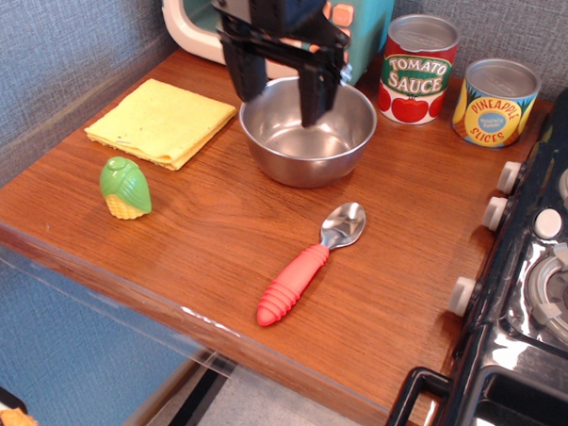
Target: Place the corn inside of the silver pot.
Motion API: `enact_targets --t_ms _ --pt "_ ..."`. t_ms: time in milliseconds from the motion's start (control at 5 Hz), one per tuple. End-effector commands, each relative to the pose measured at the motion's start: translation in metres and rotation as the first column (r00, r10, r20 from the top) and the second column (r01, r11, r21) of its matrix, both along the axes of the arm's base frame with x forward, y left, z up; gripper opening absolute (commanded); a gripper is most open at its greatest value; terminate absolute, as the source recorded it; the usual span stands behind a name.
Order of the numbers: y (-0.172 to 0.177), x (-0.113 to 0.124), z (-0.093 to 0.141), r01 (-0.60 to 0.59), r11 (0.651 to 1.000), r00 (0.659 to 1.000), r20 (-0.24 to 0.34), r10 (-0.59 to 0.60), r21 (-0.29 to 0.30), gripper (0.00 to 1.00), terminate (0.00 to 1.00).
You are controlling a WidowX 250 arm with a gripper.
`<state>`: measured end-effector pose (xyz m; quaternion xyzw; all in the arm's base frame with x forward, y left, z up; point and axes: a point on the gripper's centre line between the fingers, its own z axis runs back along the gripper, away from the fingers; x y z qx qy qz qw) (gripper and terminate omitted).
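The corn [125,188] stands upright on the wooden counter at the front left, green husk with yellow kernels at its base. The silver pot [307,132] sits in the middle back of the counter and holds nothing. My gripper [280,88] is open and empty, its two black fingers hanging over the pot's left rim, well above and to the right of the corn.
A yellow cloth [163,120] lies left of the pot. A red-handled spoon [308,265] lies in front of it. Tomato sauce can [418,69] and pineapple can [495,102] stand at the back right. A toy microwave [203,16] is behind; a stove [536,281] is at the right.
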<state>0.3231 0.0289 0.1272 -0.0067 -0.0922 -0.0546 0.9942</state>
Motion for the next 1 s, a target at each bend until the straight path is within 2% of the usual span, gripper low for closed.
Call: enact_targets --t_ms 0,200,400,600,800 --pt "0.05 -0.001 -0.003 -0.071 0.997 0.997 -0.022 0.072 0.03 1.0 0.0" --pt "0.073 -0.013 -0.022 -0.138 0.99 0.987 -0.082 0.138 0.01 1.0 0.0" --pt "0.087 -0.032 -0.034 -0.152 0.988 0.978 -0.144 0.152 0.009 1.0 0.0" --pt "0.095 -0.049 -0.031 -0.144 0.989 0.977 -0.157 0.145 0.022 1.0 0.0" --pt "0.103 -0.062 -0.038 -0.145 0.987 0.97 -0.189 0.155 0.066 1.0 0.0"
